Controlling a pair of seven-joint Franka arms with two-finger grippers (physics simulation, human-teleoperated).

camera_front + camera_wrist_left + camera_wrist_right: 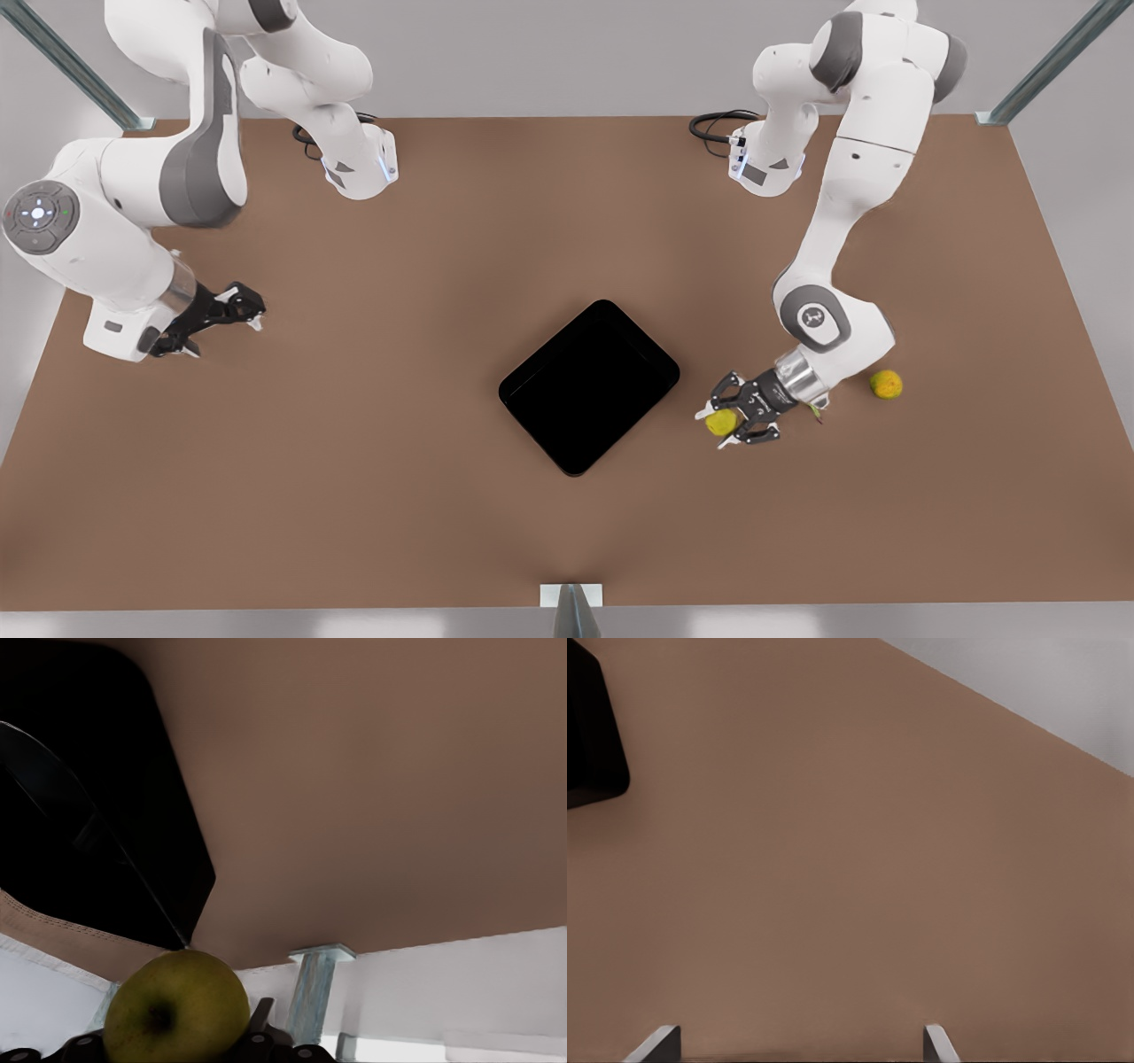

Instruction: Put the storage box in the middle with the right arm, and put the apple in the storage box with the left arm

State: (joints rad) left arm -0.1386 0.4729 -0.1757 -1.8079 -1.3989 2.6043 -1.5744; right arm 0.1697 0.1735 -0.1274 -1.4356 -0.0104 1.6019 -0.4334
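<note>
Apple: pinched in my left hand, just beside the storage box.
Storage box: mid-surface.
Right hand: spread, waiting well apart.

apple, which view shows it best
The left wrist view: the apple sits close up in the left hand, skin and stem dimple plain. The front view shows it small, between that hand's fingers beside the storage box. The right wrist view faces bare table.
</note>
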